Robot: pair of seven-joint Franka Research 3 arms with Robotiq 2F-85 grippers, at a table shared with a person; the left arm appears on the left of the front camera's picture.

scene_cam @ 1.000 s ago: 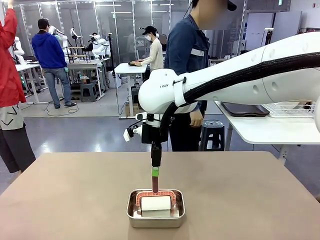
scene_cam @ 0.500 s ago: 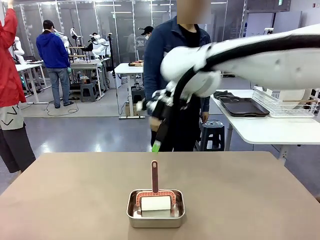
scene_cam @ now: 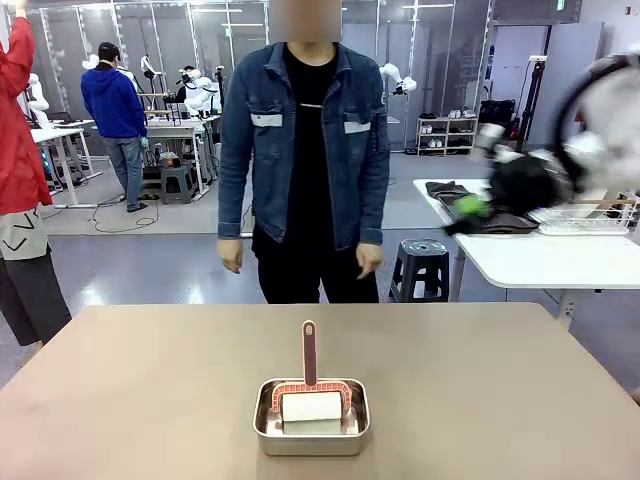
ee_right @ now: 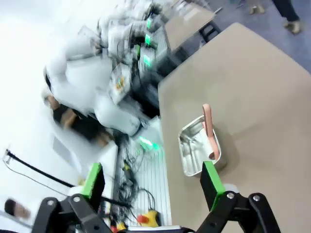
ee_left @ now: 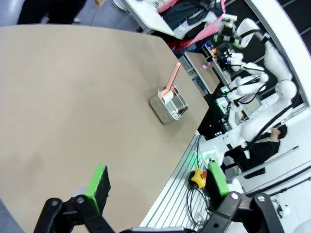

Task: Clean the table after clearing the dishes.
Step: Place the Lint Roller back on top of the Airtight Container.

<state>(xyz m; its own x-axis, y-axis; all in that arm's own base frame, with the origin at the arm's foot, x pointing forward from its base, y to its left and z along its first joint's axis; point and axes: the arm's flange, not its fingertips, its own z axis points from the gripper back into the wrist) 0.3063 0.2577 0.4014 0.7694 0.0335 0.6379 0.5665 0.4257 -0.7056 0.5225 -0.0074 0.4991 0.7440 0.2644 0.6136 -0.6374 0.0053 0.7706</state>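
Note:
The beige table carries a small steel pan near its front edge. In the pan stands a white roller with a reddish handle pointing up. My right gripper is a blur high at the right, over the white side table and far from the pan. The right wrist view has that gripper open and empty, with the pan far below. My left gripper is open and empty above the table, well away from the pan. The dishes are in the rack on the side table, partly hidden by my right arm.
A person in a denim jacket stands at the table's far edge, hands hanging down. To the right is a white side table with a wire rack, and a black stool sits beside it.
My right arm lifted away from the roller's handle and swung off to the right. The roller stays upright in the pan. The person behind it is now in full view.

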